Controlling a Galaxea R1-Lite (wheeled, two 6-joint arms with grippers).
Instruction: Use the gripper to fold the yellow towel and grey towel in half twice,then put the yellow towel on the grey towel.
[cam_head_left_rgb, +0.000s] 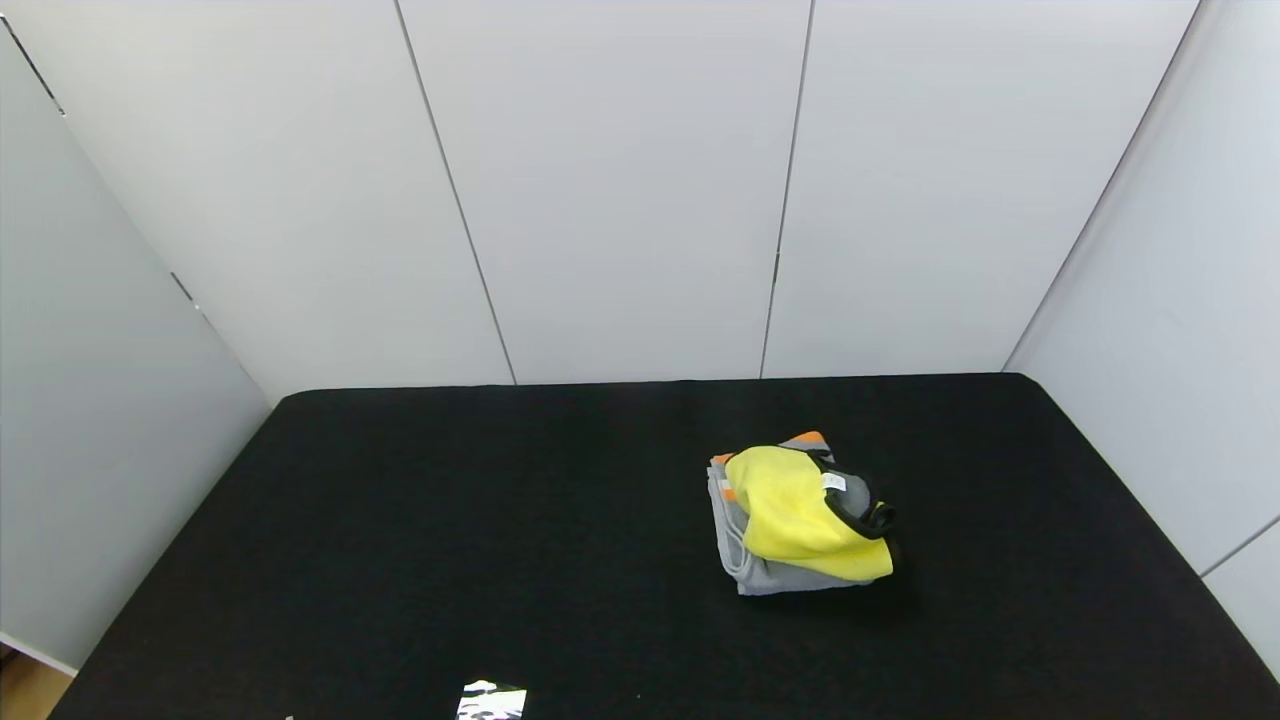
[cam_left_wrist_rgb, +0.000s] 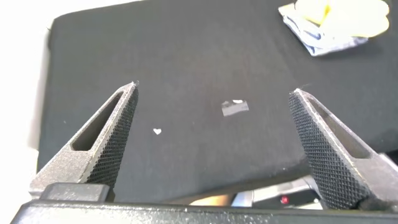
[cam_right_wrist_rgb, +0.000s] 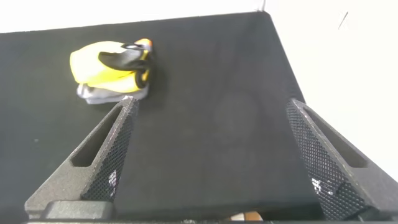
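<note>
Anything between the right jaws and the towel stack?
Nothing visible. In the right wrist view only bare black table lies between the open right gripper and the yellow towel, which sits on the grey towel.

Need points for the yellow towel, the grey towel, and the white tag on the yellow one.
yellow towel (cam_head_left_rgb: 785, 505), head view, middle of the yellow face.
grey towel (cam_head_left_rgb: 775, 577), head view, near edge showing below the yellow towel.
white tag (cam_head_left_rgb: 833, 483), head view, middle of the tag, by the black trim.
</note>
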